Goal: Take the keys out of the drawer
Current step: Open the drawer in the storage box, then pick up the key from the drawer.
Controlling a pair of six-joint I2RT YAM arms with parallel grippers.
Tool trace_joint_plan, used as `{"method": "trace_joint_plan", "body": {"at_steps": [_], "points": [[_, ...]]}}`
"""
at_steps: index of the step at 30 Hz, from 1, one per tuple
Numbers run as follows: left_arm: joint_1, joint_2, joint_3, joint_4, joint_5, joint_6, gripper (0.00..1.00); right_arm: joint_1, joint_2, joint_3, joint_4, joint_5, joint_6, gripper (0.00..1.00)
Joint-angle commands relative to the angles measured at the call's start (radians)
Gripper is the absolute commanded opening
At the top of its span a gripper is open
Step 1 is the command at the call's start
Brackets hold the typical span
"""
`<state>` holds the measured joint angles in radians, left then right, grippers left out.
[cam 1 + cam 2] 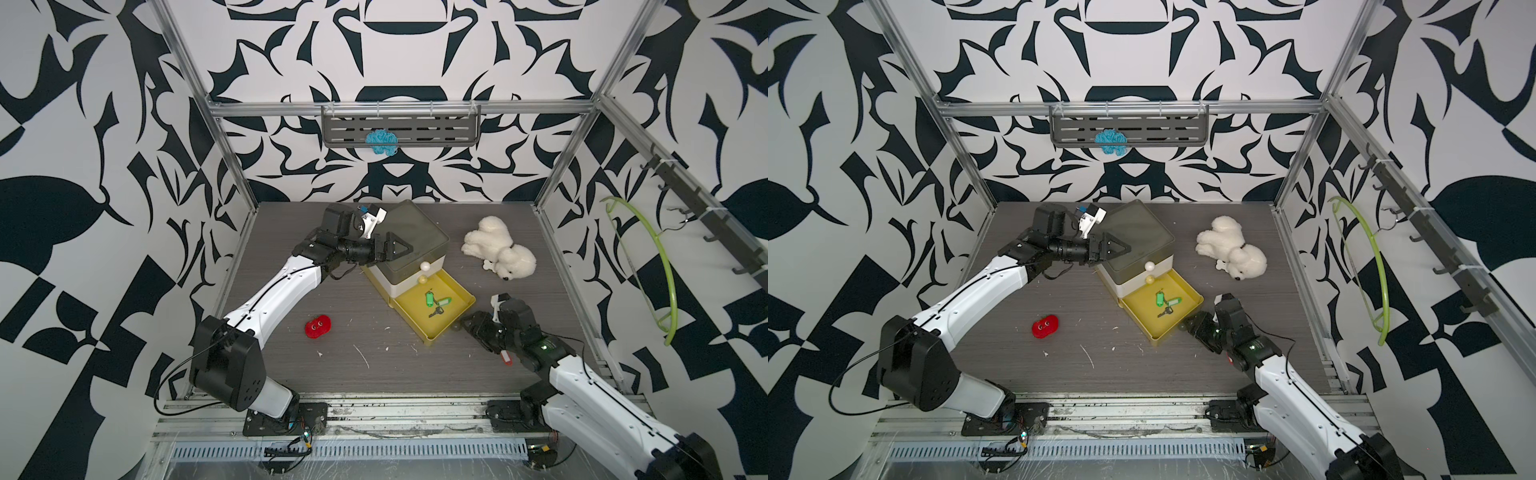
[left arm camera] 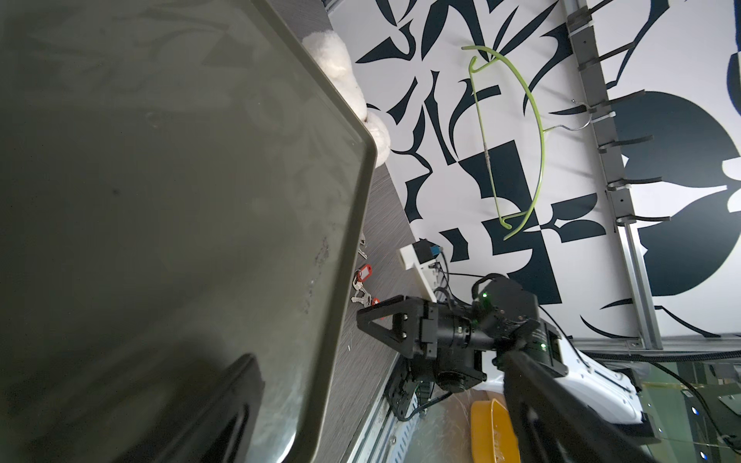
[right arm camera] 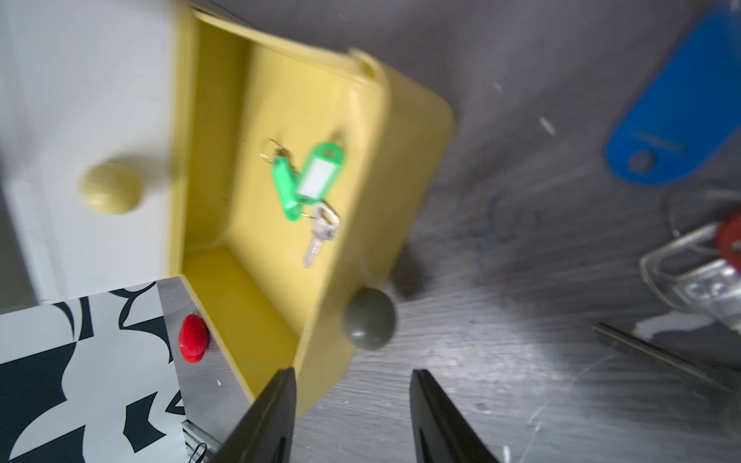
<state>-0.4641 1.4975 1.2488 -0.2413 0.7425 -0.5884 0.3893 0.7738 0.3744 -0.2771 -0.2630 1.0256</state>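
Note:
The yellow drawer [image 1: 451,322] [image 1: 1177,320] is pulled out of the small drawer unit [image 1: 415,237]. In it lie keys with green tags [image 1: 434,300] [image 1: 1166,301] [image 3: 308,180]. My right gripper [image 3: 353,375] [image 1: 464,323] is open and empty, just short of the drawer's grey knob [image 3: 369,318]. More keys lie on the table by the right arm, with a blue tag [image 3: 681,112] and a red tag [image 1: 505,358] [image 2: 363,275]. My left gripper [image 1: 401,248] [image 2: 381,356] stands wide open over the unit's grey-green top [image 2: 180,200], holding nothing.
A red round-eyed toy [image 1: 318,327] lies left of the drawer. A white plush dog [image 1: 498,253] lies behind it on the right. A green hanger [image 1: 648,266] hangs on the right wall. Blue yarn [image 1: 380,141] sits on the back shelf.

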Motion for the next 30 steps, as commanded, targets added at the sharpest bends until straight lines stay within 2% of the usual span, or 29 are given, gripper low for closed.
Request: {"method": "trace_joint_plan", "body": {"at_steps": [1,6,11,15,21,30], "points": [[0.005,-0.002,-0.049,-0.109,-0.061,-0.007,0.99,-0.002,0.024,0.164,-0.162,0.031,-0.098,0.51],[0.005,-0.06,-0.059,-0.096,-0.099,0.004,0.99,0.011,0.222,0.389,-0.325,-0.008,-0.19,0.49],[0.005,-0.152,-0.106,-0.065,-0.146,0.017,0.99,0.062,0.393,0.529,-0.394,0.015,-0.262,0.41],[0.005,-0.215,-0.15,-0.061,-0.194,0.028,0.99,0.081,0.483,0.548,-0.35,0.019,-0.275,0.35],[0.005,-0.372,-0.257,-0.068,-0.282,0.048,0.99,0.108,0.611,0.556,-0.272,0.013,-0.277,0.32],[0.007,-0.437,-0.328,-0.091,-0.288,0.044,0.99,0.139,0.727,0.594,-0.218,0.04,-0.306,0.32]]}}
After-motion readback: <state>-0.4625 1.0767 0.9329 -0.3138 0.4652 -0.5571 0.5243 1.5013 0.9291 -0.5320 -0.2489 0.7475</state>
